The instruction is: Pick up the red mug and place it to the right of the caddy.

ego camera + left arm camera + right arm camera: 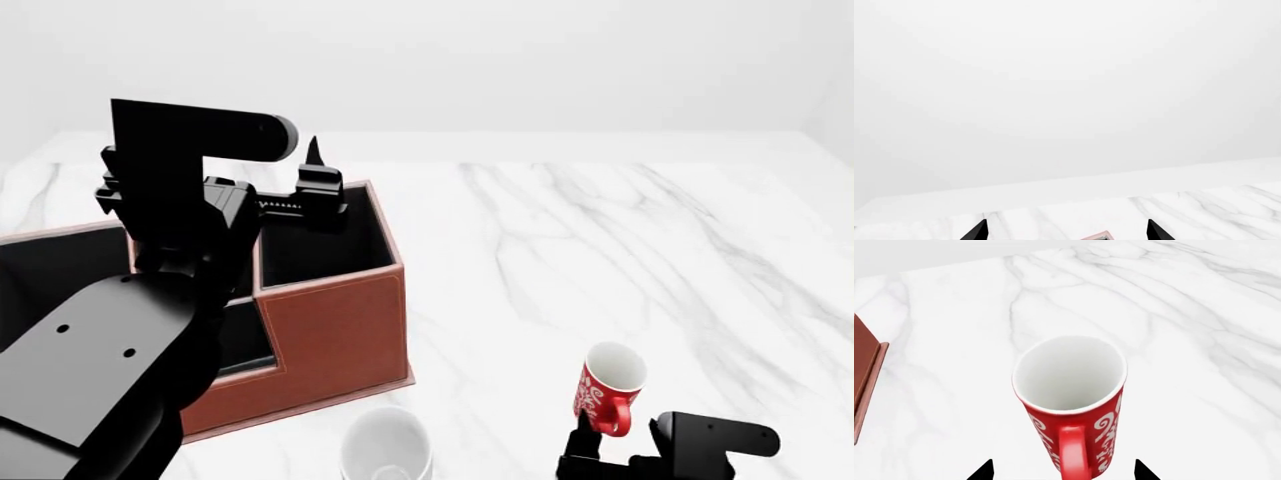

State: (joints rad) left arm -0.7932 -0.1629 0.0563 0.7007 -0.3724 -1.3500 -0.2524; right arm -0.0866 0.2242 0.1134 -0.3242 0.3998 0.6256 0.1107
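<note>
The red mug (pixel 603 390) with white markings stands on the marble table at the front right, mouth up. In the right wrist view the mug (pixel 1071 400) sits between my right gripper's (pixel 1062 472) fingertips, handle toward the camera, with gaps on both sides. That gripper (pixel 617 447) is open, just in front of the mug. The reddish-brown caddy (pixel 334 330) stands at the left. My left gripper (pixel 315 180) hovers open above its taller back compartment. In the left wrist view the left gripper (pixel 1066 232) is open and empty, with a corner of the caddy's rim (pixel 1097 236) below it.
A plain white mug (pixel 384 448) stands in front of the caddy at the bottom centre. The caddy's side edge (pixel 864 375) shows in the right wrist view. White marble table (pixel 601 250) stretches between caddy and red mug and beyond.
</note>
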